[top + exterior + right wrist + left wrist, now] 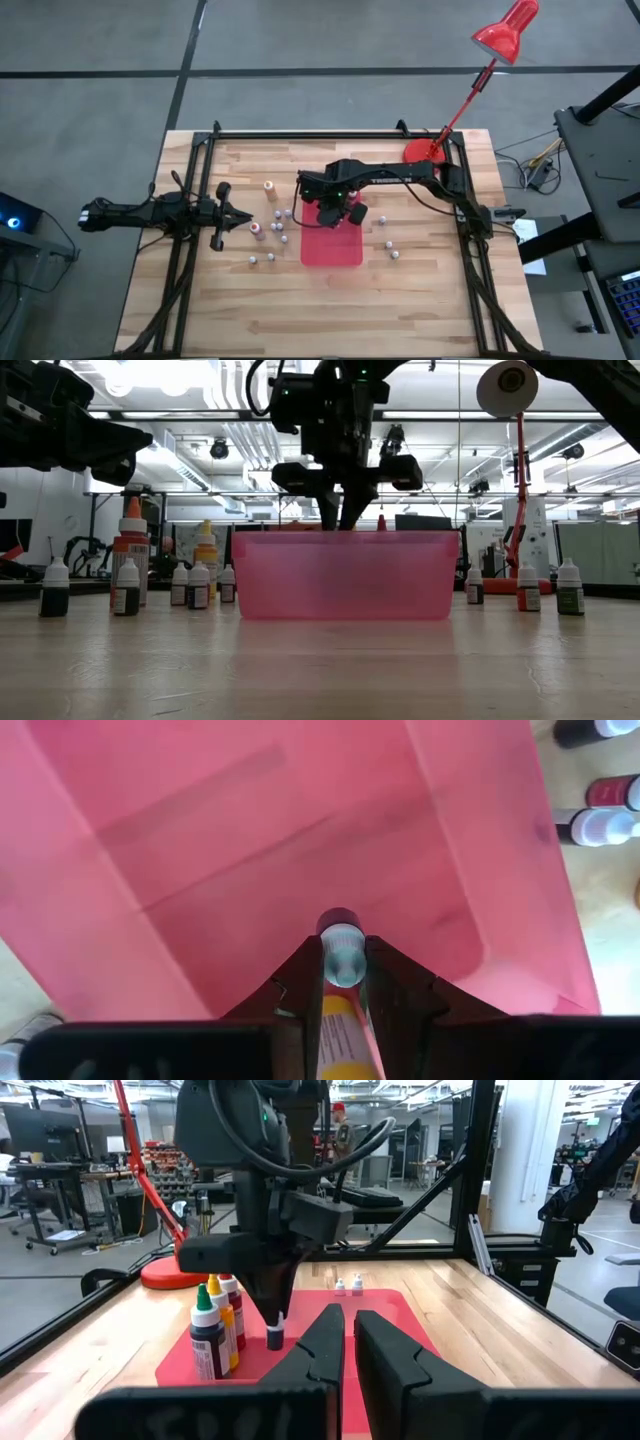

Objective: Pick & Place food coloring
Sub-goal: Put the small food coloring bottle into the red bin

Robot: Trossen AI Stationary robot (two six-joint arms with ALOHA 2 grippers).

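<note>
One small food coloring bottle [341, 952] with a pale cap was pinched between the fingers of the right gripper [341, 982], which hung inside the pink tray [345, 250], near its far end. Several more bottles [279, 228] stood scattered on the wooden surface [420, 290] on both sides of the tray. The left gripper [243, 217] waited left of the tray, its fingers [385, 1370] pressed together around nothing.

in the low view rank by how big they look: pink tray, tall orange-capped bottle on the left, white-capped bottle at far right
1. pink tray
2. orange-capped bottle, though it stands farther from the camera
3. white-capped bottle
</note>
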